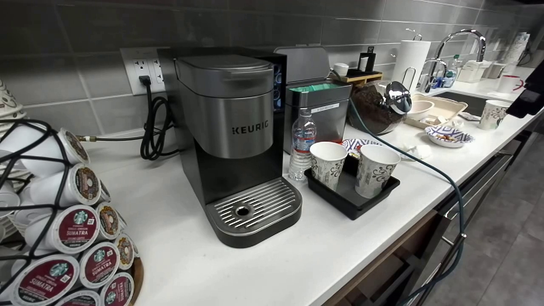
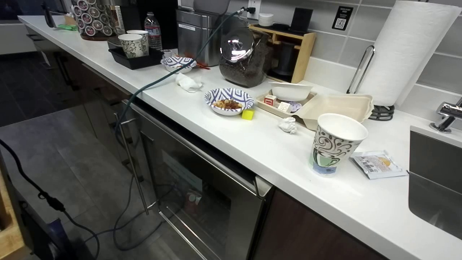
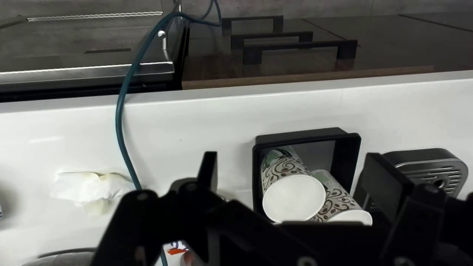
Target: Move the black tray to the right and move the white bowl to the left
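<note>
The black tray (image 1: 355,208) is on the counter beside the coffee maker, also seen in an exterior view (image 2: 135,63) and the wrist view (image 3: 306,138). Two patterned paper cups stand in it. Two shallow white bowls with blue patterns show: one beside the tray (image 2: 177,62), partly hidden by cups elsewhere, and one further along with brown food (image 2: 229,95). I cannot tell which is the task's white bowl. My gripper (image 3: 298,173) is open and empty; in the wrist view the tray appears between and beyond its fingers. A dark arm or gripper part (image 1: 528,95) shows at an edge.
The coffee maker (image 1: 233,114) and a water bottle (image 1: 303,142) stand close to the tray. A teal cable (image 2: 158,82) crosses the counter. A crumpled napkin (image 2: 188,82), glass jar (image 2: 245,70), tan food container (image 2: 335,106) and paper cup (image 2: 335,144) lie along the counter.
</note>
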Controlling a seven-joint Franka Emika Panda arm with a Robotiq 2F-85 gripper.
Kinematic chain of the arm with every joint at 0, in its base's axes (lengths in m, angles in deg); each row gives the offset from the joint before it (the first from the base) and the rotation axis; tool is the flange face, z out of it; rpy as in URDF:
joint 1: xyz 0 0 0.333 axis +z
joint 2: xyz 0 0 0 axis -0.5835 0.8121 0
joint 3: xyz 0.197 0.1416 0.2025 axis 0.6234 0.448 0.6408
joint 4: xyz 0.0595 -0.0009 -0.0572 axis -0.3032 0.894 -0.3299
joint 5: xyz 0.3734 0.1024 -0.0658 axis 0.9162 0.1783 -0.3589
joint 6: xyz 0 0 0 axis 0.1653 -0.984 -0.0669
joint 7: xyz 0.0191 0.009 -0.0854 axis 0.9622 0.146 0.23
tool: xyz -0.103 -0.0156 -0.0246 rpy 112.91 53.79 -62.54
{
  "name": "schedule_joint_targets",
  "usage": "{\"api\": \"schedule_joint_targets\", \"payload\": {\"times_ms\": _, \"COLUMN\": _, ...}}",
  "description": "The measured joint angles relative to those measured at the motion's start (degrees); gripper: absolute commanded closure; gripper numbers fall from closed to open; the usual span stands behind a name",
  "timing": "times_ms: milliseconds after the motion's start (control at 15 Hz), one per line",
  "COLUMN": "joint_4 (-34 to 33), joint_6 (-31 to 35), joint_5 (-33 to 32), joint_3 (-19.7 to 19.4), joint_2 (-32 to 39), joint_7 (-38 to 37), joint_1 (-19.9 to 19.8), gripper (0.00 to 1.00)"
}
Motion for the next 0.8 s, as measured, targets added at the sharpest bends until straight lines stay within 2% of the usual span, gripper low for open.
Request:
{"api": "schedule_joint_targets", "payload": {"times_ms": 267, "joint_4": -0.6, "joint_6": 0.1, "joint_5": 0.0, "joint_3": 0.0, "joint_2": 1.0, "joint_7": 0.1, "joint_1": 0.0, "gripper": 0.00}}
{"api": "schedule_joint_targets", "payload": {"times_ms": 467, "joint_4": -1.6, "joint_6": 2.0, "joint_5": -0.3, "joint_3": 0.2, "joint_2": 1.8, "joint_7": 3.0, "joint_1": 1.4, "gripper": 0.00}}
{"api": "schedule_joint_targets", "payload": {"times_ms": 667, "joint_4": -6.0, "joint_6": 2.2, "joint_5": -0.7, "joint_3": 0.2, "joint_2": 5.4, "joint_7": 8.1, "joint_1": 2.9, "gripper": 0.00}}
{"api": "schedule_joint_targets", "payload": {"times_ms": 800, "joint_4": -10.2, "joint_6": 2.1, "joint_5": -2.3, "joint_3": 0.6, "joint_2": 9.4, "joint_7": 8.9, "joint_1": 3.0, "gripper": 0.00}}
